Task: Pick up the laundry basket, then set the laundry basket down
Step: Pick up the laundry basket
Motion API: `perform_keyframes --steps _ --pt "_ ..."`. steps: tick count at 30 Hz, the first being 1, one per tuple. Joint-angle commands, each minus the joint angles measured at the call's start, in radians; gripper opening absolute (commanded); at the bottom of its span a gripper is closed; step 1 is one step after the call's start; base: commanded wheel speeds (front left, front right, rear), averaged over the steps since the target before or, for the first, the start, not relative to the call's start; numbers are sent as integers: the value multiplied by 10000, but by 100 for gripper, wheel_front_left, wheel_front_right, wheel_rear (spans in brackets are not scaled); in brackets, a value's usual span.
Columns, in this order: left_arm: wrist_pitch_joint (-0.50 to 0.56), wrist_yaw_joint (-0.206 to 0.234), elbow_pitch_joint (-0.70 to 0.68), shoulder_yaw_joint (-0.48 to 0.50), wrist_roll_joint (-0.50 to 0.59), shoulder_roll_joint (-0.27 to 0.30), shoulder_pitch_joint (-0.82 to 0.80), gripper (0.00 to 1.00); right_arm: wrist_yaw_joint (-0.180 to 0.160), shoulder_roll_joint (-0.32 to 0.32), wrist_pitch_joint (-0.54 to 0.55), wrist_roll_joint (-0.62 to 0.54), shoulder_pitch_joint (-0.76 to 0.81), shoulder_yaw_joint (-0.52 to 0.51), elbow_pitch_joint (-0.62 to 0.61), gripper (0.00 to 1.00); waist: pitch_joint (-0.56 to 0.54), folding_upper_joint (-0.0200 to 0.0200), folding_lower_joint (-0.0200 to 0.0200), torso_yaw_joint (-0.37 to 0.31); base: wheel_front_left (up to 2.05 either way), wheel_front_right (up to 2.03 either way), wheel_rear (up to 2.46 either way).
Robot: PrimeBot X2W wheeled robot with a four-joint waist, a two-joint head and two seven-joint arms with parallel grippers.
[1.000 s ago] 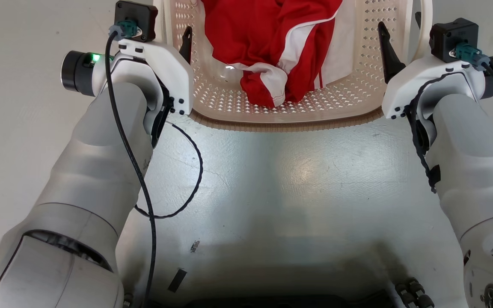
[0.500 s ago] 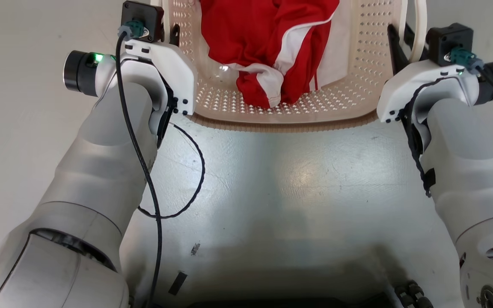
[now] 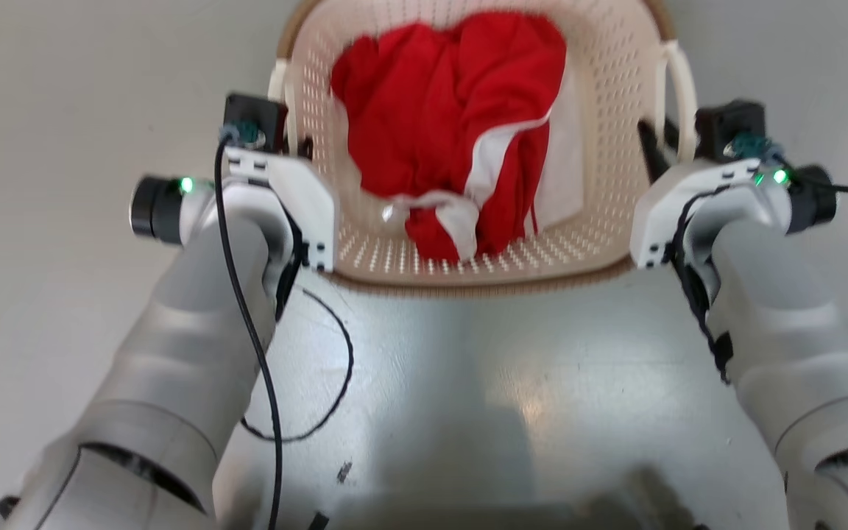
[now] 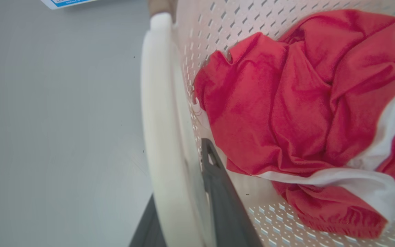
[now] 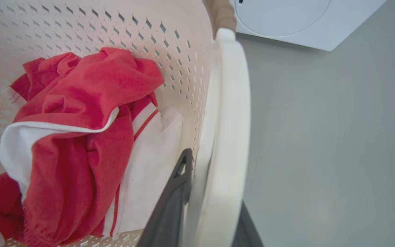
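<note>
- My left tool point(image 4: 183, 206) is pinching the left handle point(image 4: 159, 120), 1 finger inside the wall, 1 outside.
- My right tool point(image 5: 214, 206) has the same pinch on the right handle point(image 5: 231, 120).
- The laundry basket point(image 3: 615, 110) sits straight ahead between both arms with red clothes point(image 3: 453, 118) inside. Can't tell if it's off the floor point(image 3: 63, 110).
- Step looks like pick-up. Next: raise both arms evenly, keep it level.
- A white appliance point(image 5: 303, 20) stands beyond, so stay clear.
</note>
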Motion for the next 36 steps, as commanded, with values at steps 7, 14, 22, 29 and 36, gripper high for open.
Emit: perform_keyframes --steps 7,14,22,29,36 --pt "195 0 -93 -159 -282 327 1362 0 75 118 900 1296 1559 1907 -11 0 -1965 0 0 -197 0 0 0" --pt "616 -67 -56 -263 -633 327 2658 0 75 118 1824 2601 2885 3371 -576 0 -3725 0 0 -409 0 0 0" --pt "1324 -185 -110 -492 -1085 327 4238 0 75 118 3171 3882 4157 5115 -1388 0 -5628 0 0 -600 0 0 0" --pt "1629 -96 -439 -896 -1369 327 5314 0 75 118 3941 4468 4912 6169 -1801 0 -7010 0 0 -680 0 0 0" --pt "1781 29 -781 -1158 -1718 327 5996 0 75 118 4300 4783 5430 6693 -1888 0 -7972 0 0 -777 0 0 0"
